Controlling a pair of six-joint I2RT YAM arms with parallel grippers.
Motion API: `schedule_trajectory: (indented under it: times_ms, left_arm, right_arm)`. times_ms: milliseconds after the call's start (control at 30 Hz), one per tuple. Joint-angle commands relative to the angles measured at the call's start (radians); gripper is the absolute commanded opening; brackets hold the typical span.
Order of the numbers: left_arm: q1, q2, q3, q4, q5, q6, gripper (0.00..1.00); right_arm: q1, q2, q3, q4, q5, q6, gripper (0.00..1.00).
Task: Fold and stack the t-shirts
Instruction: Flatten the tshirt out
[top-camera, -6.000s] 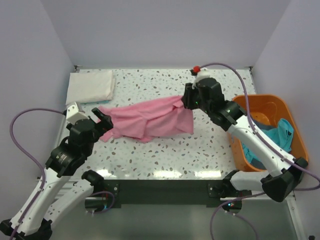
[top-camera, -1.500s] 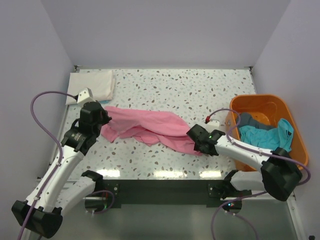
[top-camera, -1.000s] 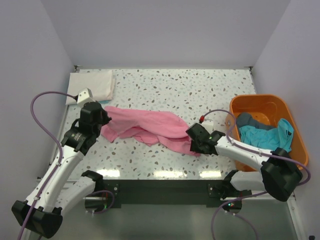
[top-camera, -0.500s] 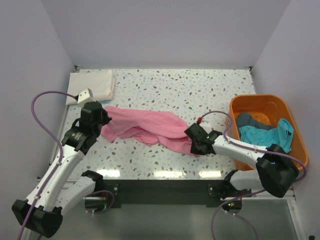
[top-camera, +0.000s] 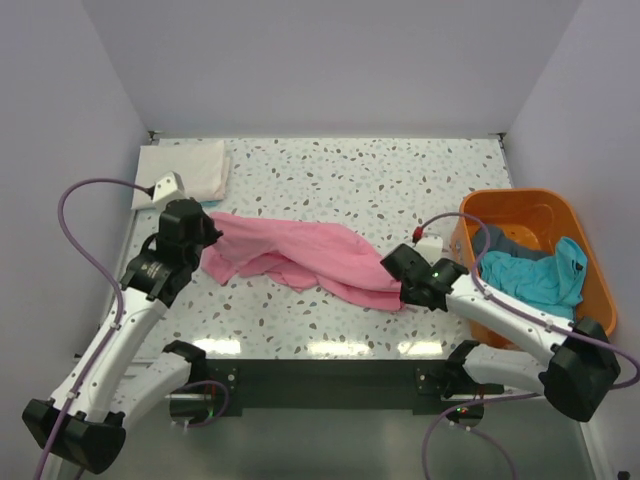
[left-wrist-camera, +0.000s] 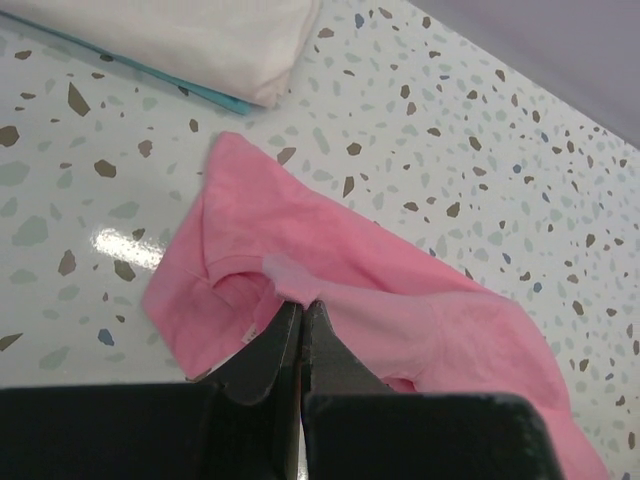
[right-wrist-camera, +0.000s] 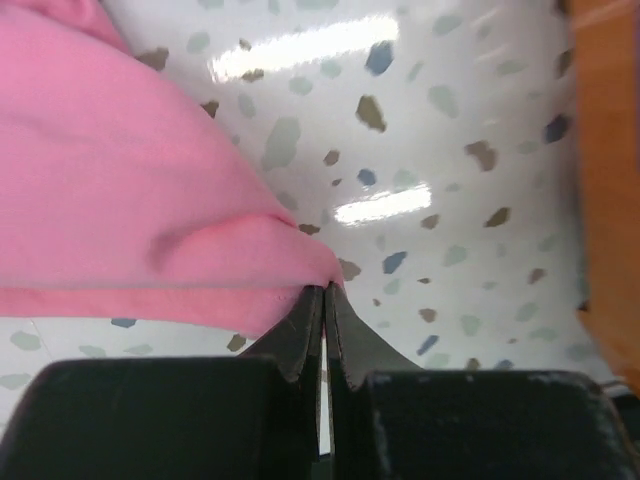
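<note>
The pink t-shirt (top-camera: 300, 255) lies crumpled across the middle of the speckled table (top-camera: 350, 180). My left gripper (top-camera: 206, 240) is shut on its left end; in the left wrist view the jaws (left-wrist-camera: 301, 305) pinch a fold of pink cloth (left-wrist-camera: 330, 290). My right gripper (top-camera: 398, 296) is shut on the shirt's near right corner (right-wrist-camera: 200, 240), with its fingertips (right-wrist-camera: 325, 290) pinching the hem just above the table. A folded white t-shirt (top-camera: 182, 172) lies at the back left. Teal (top-camera: 535, 275) and grey (top-camera: 495, 243) t-shirts sit in the orange basket (top-camera: 530, 205).
The orange basket stands at the table's right edge, close to my right arm. Purple walls (top-camera: 320, 60) enclose the back and both sides. A teal edge (left-wrist-camera: 150, 78) peeks from under the folded white shirt in the left wrist view.
My right gripper has closed on the pink shirt's near right corner and moved well down and toward the near right. The left gripper has closed on the cloth and moved a little.
</note>
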Motion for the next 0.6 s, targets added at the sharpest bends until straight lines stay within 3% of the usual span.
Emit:
schedule_trajectory:
  times_ms: [0, 100, 200, 367, 567]
  left_arm:
    - [0.006, 0.012, 0.134, 0.032, -0.03, 0.004, 0.0]
    - [0.006, 0.033, 0.279, 0.049, -0.027, 0.039, 0.0]
    - [0.006, 0.07, 0.473, 0.047, -0.03, 0.065, 0.0]
    - [0.006, 0.119, 0.784, 0.044, -0.005, 0.117, 0.0]
    - [0.006, 0.144, 1.051, 0.044, 0.105, 0.188, 0.0]
  right_arm:
    - [0.003, -0.046, 0.21, -0.198, 0.221, -0.064, 0.0]
    - [0.004, -0.054, 0.443, -0.323, 0.421, -0.092, 0.0]
    - [0.003, -0.083, 0.646, -0.259, 0.515, -0.219, 0.0]
    - [0.003, -0.138, 0.91, 0.024, 0.397, -0.604, 0.0]
    - [0.003, -0.132, 1.263, 0.026, 0.121, -0.762, 0.0]
